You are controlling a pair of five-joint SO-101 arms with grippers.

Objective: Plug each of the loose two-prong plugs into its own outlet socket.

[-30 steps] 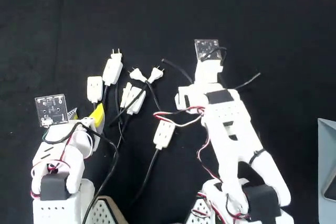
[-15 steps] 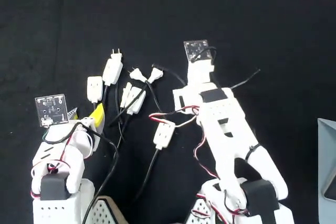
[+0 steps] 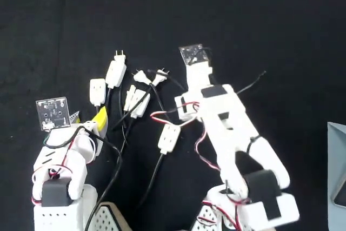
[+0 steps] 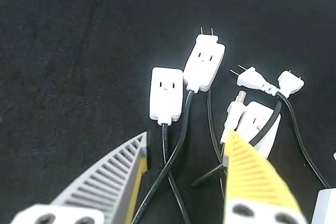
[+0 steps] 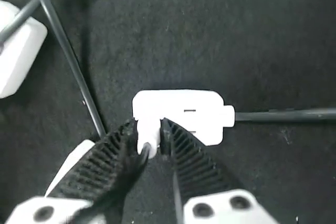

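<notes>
The left gripper (image 4: pixel 186 135) sits well left of the lone socket (image 3: pixel 168 138), close to the arms. Its grey and yellow fingers are spread wide, with nothing between them but cords lying on the black cloth (image 3: pixel 281 31).

Left of the lone socket and farther out lies a flat socket (image 4: pixel 167 92), slots up. Right beside it is a taller plug (image 4: pixel 205 61), prongs pointing away. Nearer the lone socket a white pair (image 3: pixel 136 101) lies side by side. Just past that, two small plugs (image 4: pixel 252 78) lie nearly head to head.

The right arm (image 3: pixel 227 128) reaches out past the lone socket on its right. The right gripper (image 5: pixel 148 129) is drawn narrow, holding a small white plug over one end of a white block (image 5: pixel 184 114).

The step looks like bringing the held plug down into this block. The plug is held over one end, so I'd want it lower and square before any push, or the block may swivel. The plug's lead will likely tug, so a low, slow approach should keep it off the black cord (image 5: pixel 68 51) alongside. Prongs and slots must line up before any push, and the left gripper could brace the other half.

The block lies flat on the cloth, rounded at the corners, with two short slots on its upper face. The lead leaves the end opposite the held plug. The block is in plain view from above, left of the right arm, so I judge it is the lone socket itself.
</notes>
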